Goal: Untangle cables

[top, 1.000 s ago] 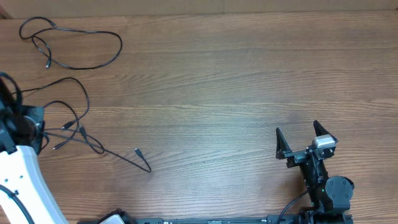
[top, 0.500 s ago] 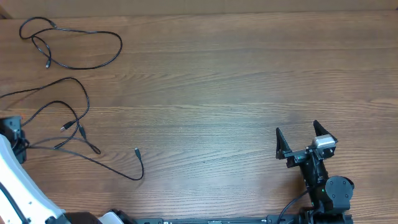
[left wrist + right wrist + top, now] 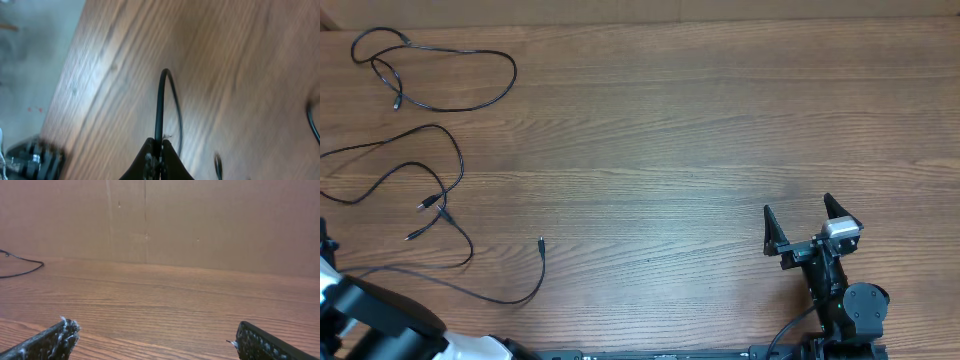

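Three thin black cables lie on the left of the wooden table (image 3: 670, 150). One is a loose loop (image 3: 440, 70) at the back left. A second (image 3: 445, 195) winds below it, with small plugs near its middle. A third (image 3: 510, 297) runs from a plug (image 3: 541, 243) toward the front left corner, where my left arm (image 3: 380, 325) is. In the left wrist view my left gripper (image 3: 157, 152) is shut on a black cable (image 3: 159, 100), which arches up from the jaws. My right gripper (image 3: 810, 225) is open and empty at the front right, far from the cables; its fingers also show in the right wrist view (image 3: 155, 335).
The table's left edge (image 3: 65, 95) shows in the left wrist view, with grey floor beyond it. A brown cardboard wall (image 3: 200, 220) stands behind the table. A bit of cable (image 3: 20, 270) shows far left in the right wrist view.
My left arm has drawn back to the front left corner, pulling the third cable with it. That cable still lies against the second one at one end. The right arm has not moved.
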